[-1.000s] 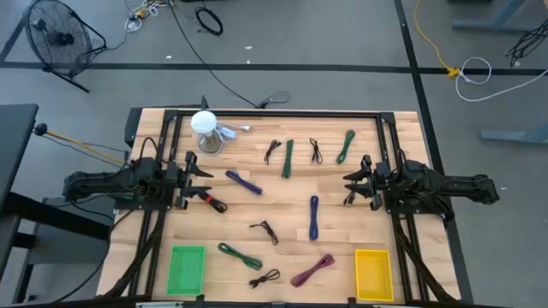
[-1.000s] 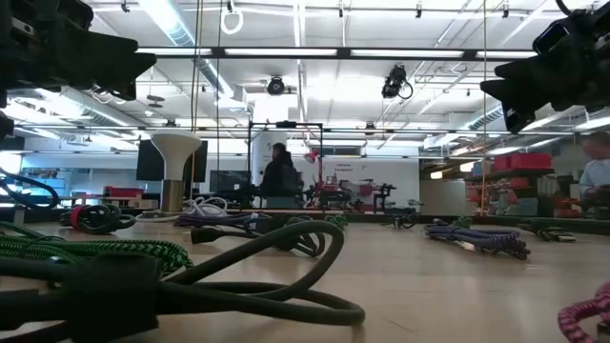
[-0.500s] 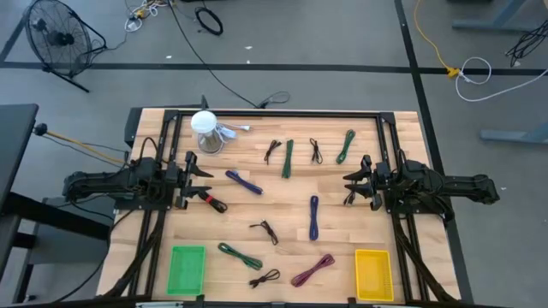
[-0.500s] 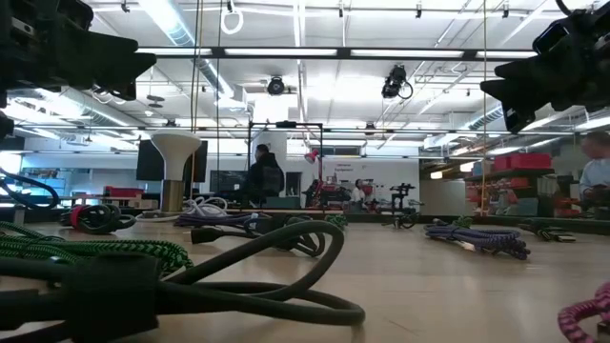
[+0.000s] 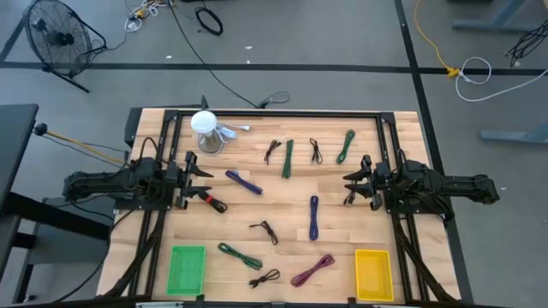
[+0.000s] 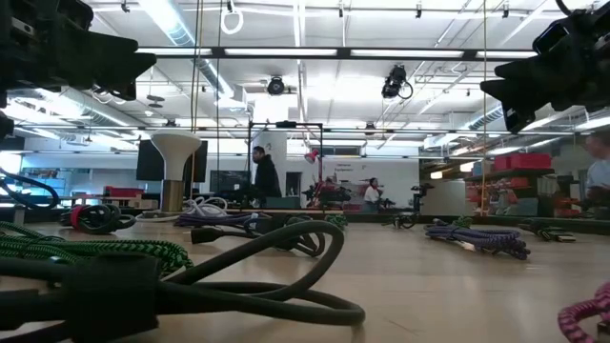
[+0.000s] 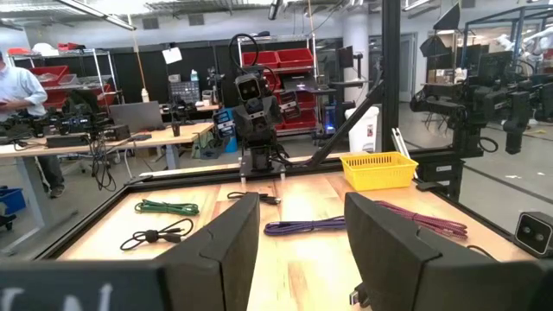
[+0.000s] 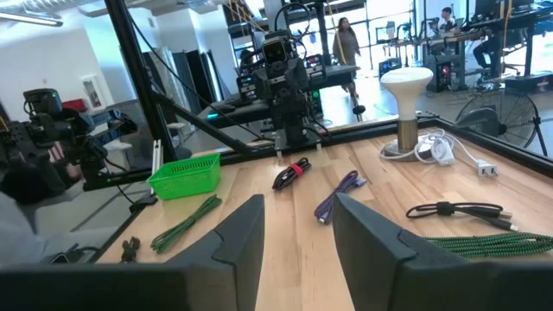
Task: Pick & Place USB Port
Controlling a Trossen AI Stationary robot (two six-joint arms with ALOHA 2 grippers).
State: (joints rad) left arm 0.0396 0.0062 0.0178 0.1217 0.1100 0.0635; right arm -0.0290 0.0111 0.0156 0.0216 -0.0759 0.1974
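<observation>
Both arms hover over the table's sides and hold nothing. My left gripper (image 5: 208,177) (image 7: 302,233) is open above the left side, beside a red-and-black cable bundle (image 5: 211,202) (image 8: 292,173). My right gripper (image 5: 347,181) (image 8: 298,229) is open above the right side, near a small black cable (image 5: 349,198). Several bundled cables lie flat on the wood: a purple one (image 5: 313,216) (image 7: 302,226), a blue one (image 5: 244,181), a green one (image 5: 288,158) and a magenta one (image 5: 312,269). A white round-topped stand (image 5: 205,131) (image 8: 406,108) with a white cord stands at the far left.
A green basket (image 5: 187,268) (image 8: 184,177) sits at the near left and a yellow basket (image 5: 373,274) (image 7: 378,168) at the near right. A black frame rail (image 5: 274,113) runs around the table. Bare wood (image 5: 282,201) shows between the cables. People move in the room behind.
Neither arm and no cable has moved. Only people far behind the table have moved in the low view.
</observation>
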